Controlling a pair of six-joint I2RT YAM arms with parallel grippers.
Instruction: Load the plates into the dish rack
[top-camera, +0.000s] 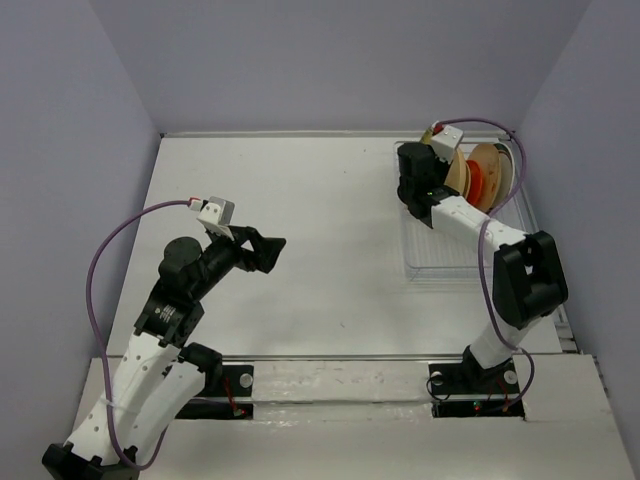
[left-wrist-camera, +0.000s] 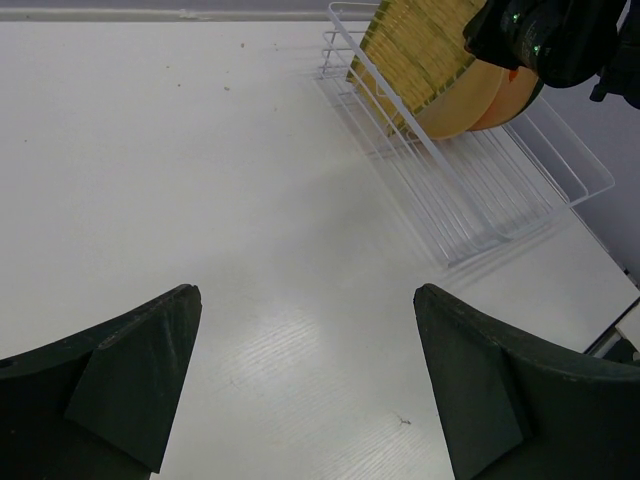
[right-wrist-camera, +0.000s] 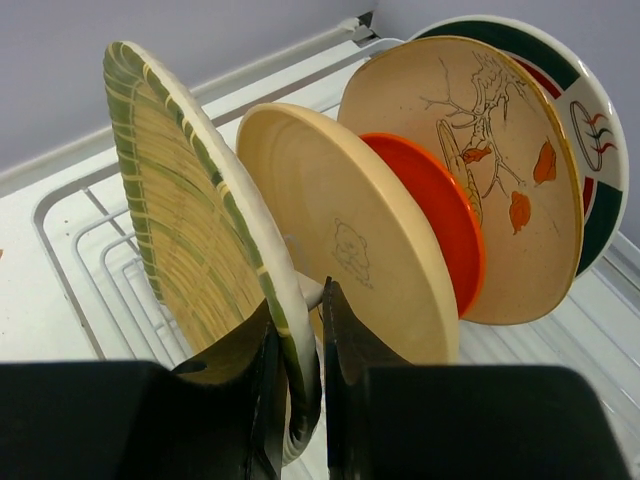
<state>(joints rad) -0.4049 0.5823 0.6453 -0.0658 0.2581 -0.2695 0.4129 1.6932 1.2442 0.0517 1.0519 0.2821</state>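
My right gripper is shut on the rim of the yellow-green grid-patterned plate, which stands on edge in the dish rack. Behind it stand a plain peach plate, the orange-red plate, a beige plate with a branch drawing and the white plate with a teal-red rim. In the top view the right gripper is over the rack at the far right, beside the plates. My left gripper is open and empty above bare table, left of centre.
The rack lies close to the right wall and the table's right edge. From the left wrist view the right arm covers the tops of the plates. A purple cable loops off the left arm.
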